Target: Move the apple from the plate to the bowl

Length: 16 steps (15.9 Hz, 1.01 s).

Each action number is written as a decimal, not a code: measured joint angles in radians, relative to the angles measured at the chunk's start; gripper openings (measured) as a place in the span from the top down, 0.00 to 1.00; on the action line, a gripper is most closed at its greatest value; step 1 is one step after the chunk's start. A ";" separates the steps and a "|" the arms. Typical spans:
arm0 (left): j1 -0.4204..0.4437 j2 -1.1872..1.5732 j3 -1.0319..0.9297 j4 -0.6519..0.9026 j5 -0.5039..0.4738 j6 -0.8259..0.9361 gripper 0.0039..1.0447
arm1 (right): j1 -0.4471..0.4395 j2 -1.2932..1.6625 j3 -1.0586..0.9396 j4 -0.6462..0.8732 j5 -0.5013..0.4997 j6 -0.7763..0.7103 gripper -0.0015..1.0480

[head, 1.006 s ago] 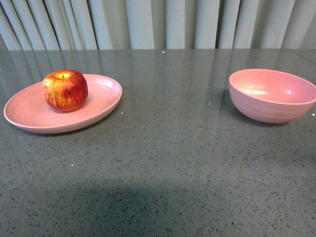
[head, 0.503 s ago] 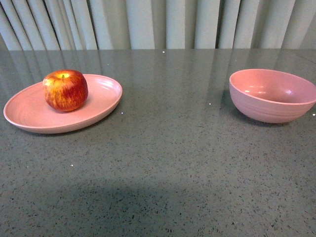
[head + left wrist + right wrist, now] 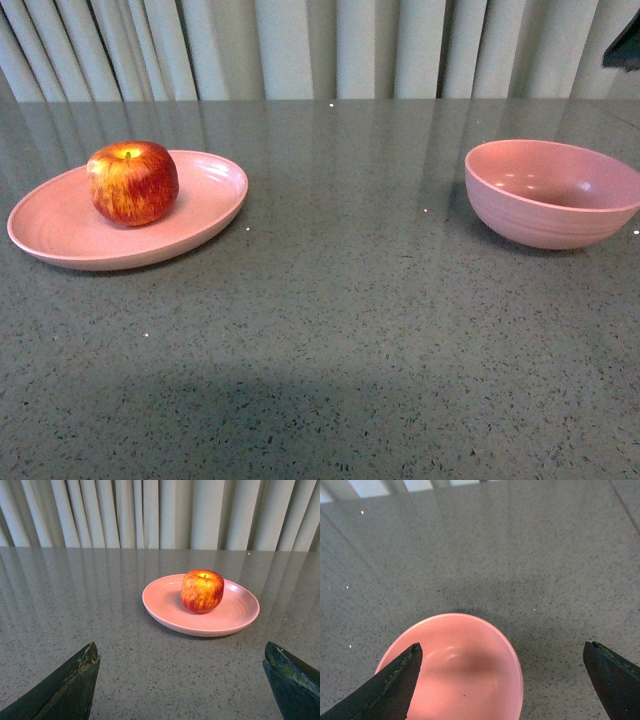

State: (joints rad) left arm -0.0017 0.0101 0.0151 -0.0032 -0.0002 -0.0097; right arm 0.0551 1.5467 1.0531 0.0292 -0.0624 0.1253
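Note:
The red, yellow-streaked apple [image 3: 132, 181] sits upright on the shallow pink plate [image 3: 60, 230] at the table's left. The left wrist view looks at the apple [image 3: 202, 590] and the plate [image 3: 235, 617] from a short way off. My left gripper [image 3: 180, 647] is open, low over the table in front of the plate, with nothing between its fingers. The deep pink bowl [image 3: 550, 205] stands empty at the right. My right gripper [image 3: 502, 645] hangs open above the bowl [image 3: 450, 680], one fingertip over its rim.
The grey speckled table [image 3: 340, 330] stretches between plate and bowl. A pleated curtain [image 3: 300, 45] closes off the back. A dark part of my right arm [image 3: 622, 48] shows at the front view's upper right corner.
A dark part of the right arm has come into the front view's upper right corner, and a shadow now dims the bowl's inside. Apple, plate and bowl have not moved.

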 joint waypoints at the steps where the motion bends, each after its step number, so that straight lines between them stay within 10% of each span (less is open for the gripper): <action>1: 0.000 0.000 0.000 0.000 0.000 0.000 0.06 | 0.007 0.024 0.014 -0.014 0.005 0.000 0.06; 11: 0.000 0.000 0.000 0.000 0.000 0.000 0.06 | 0.024 0.261 0.100 -0.066 0.089 0.012 0.07; 16: 0.000 0.000 0.000 0.000 0.000 0.000 0.06 | 0.024 0.267 0.100 -0.068 0.092 0.016 0.50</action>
State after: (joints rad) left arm -0.0017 0.0101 0.0151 -0.0032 -0.0002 -0.0101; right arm 0.0792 1.8141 1.1534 -0.0387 0.0299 0.1417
